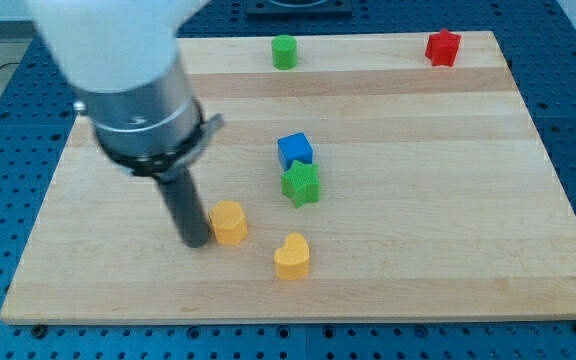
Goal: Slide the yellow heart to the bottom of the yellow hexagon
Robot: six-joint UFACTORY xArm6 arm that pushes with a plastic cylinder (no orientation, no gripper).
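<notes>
The yellow heart [292, 256] lies on the wooden board [448, 200], below the middle of the view. The yellow hexagon [230, 222] lies up and to the left of the heart, a short gap apart. My tip [195, 243] stands right beside the hexagon's left side, touching or nearly touching it. The heart is to the right of my tip and a little lower, beyond the hexagon.
A blue cube [294, 150] and a green star [300, 184] sit close together above the heart. A green cylinder [284, 51] is at the top centre. A red star [443, 47] is at the top right.
</notes>
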